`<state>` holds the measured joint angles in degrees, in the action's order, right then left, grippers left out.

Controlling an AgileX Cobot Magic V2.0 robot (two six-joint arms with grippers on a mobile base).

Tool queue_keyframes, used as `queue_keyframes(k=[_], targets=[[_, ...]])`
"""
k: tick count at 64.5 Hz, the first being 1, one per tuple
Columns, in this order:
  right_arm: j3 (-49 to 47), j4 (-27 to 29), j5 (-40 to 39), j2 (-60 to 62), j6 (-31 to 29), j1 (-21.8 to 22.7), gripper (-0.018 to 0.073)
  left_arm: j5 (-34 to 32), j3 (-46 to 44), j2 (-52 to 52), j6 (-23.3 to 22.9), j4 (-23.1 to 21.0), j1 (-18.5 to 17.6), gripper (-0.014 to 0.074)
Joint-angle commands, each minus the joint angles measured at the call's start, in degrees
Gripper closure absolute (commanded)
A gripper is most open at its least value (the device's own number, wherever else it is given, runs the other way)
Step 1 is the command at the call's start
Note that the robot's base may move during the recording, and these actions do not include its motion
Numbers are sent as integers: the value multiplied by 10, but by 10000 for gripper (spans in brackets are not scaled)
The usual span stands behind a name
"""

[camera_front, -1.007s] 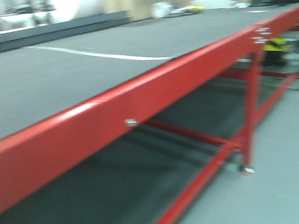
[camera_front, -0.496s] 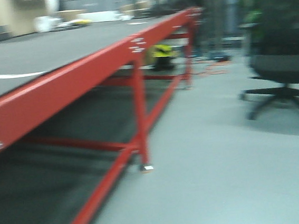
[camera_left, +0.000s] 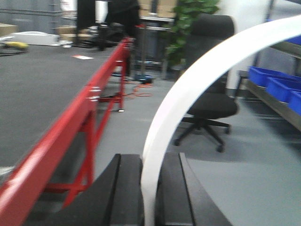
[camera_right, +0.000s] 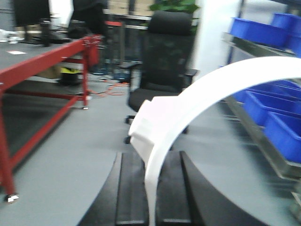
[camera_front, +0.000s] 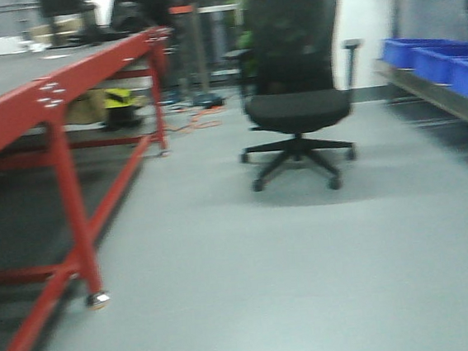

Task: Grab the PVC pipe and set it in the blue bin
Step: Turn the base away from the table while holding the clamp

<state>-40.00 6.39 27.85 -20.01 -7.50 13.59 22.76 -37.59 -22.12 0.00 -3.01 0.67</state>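
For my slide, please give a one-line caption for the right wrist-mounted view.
Right pincer shut on a white curved plastic pipe, facing a black office chair and blue plastic bins.

Black office chair mid-room, five-star caster base, on smooth grey floor. Left of chair: long red-framed surface, dark grey top, leg on levelling foot. Orange cable on floor between chair and surface. Behind chair: green plant, white wall. Right of chair: metal shelving. Light even; views blurred.
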Motion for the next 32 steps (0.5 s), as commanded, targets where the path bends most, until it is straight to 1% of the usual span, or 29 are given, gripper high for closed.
queue_keyframes(k=[1, 32], targets=[[0, -2, -18, 3, -2, -1, 721, -16, -1, 2, -4, -3, -4, 707], [0, -2, -18, 3, -2, -1, 721, -16, -1, 2, -4, -3, -4, 707]])
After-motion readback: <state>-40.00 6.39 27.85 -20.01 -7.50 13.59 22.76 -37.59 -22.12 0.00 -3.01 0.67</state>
